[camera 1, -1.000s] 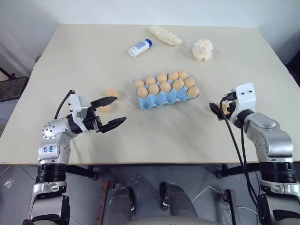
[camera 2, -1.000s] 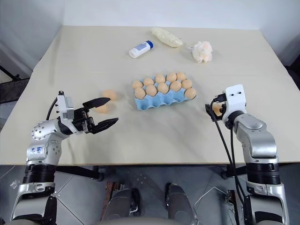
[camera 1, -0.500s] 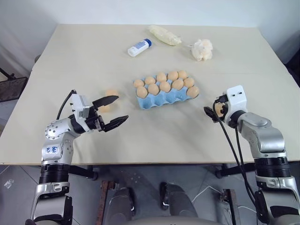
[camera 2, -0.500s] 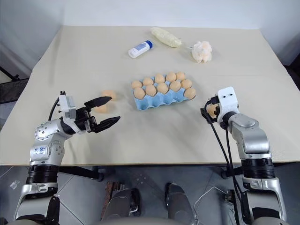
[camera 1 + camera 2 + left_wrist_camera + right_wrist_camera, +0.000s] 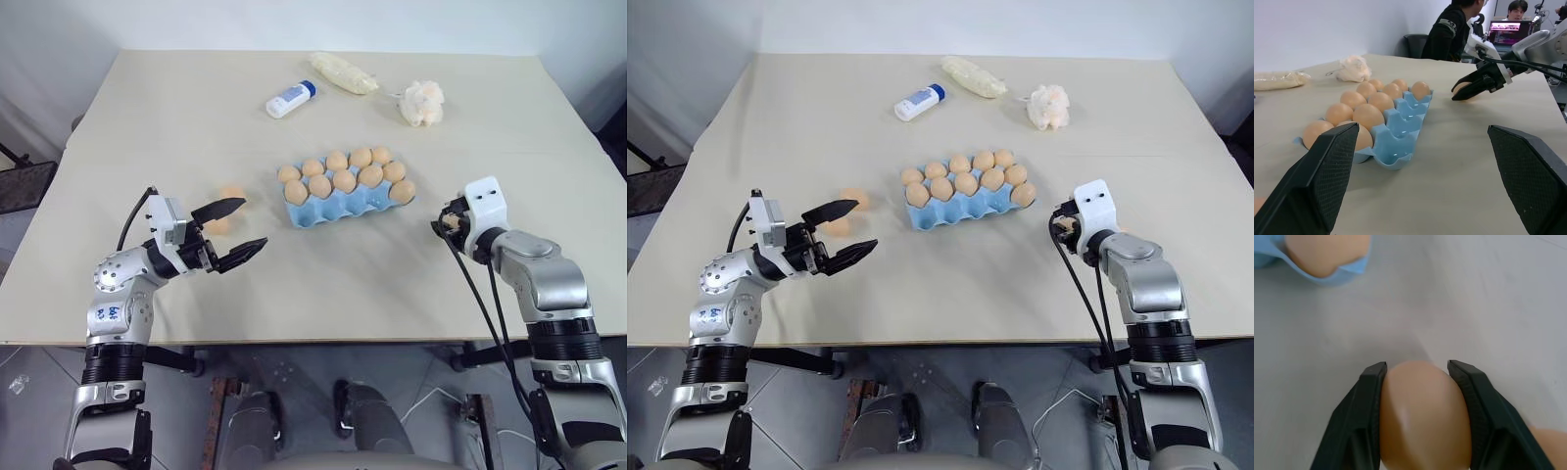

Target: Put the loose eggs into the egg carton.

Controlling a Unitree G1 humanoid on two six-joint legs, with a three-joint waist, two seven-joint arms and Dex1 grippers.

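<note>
Eggs (image 5: 1422, 416): light orange-tan, plain, unmarked shells. Carton (image 5: 333, 208): light blue pulp, no print. Tabletop (image 5: 176, 117): uniform pale beige. Bottle (image 5: 291, 99): white with blue cap. Bag (image 5: 345, 73): pale yellow. Wad (image 5: 423, 101): white, faint peach tinge. Right end effector (image 5: 1418, 377): matte black fingers (image 5: 1364, 401); left end effector (image 5: 235, 231): black fingers, fine cross-hatch texture on the pads (image 5: 1327, 171).
</note>
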